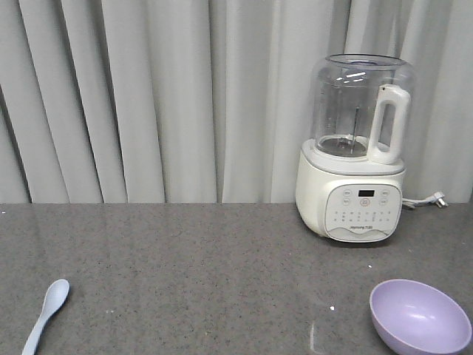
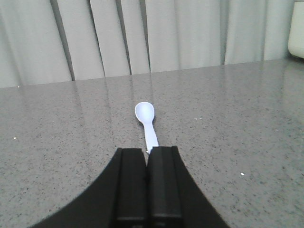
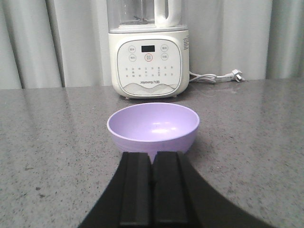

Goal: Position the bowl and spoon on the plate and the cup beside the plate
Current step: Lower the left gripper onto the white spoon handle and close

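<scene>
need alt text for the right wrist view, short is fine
An empty lavender bowl sits upright on a grey speckled counter, just beyond the right hand, whose black fingers are closed. Behind it a white blender stands against pale curtains, its unplugged cord lying on the counter.

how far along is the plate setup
Nothing looks done: the spoon and bowl lie far apart on the counter, with no plate or cup in view. Nothing is in hand; the left fingers and right fingers are shut, pointing at spoon and bowl. Every placement is left.
</scene>
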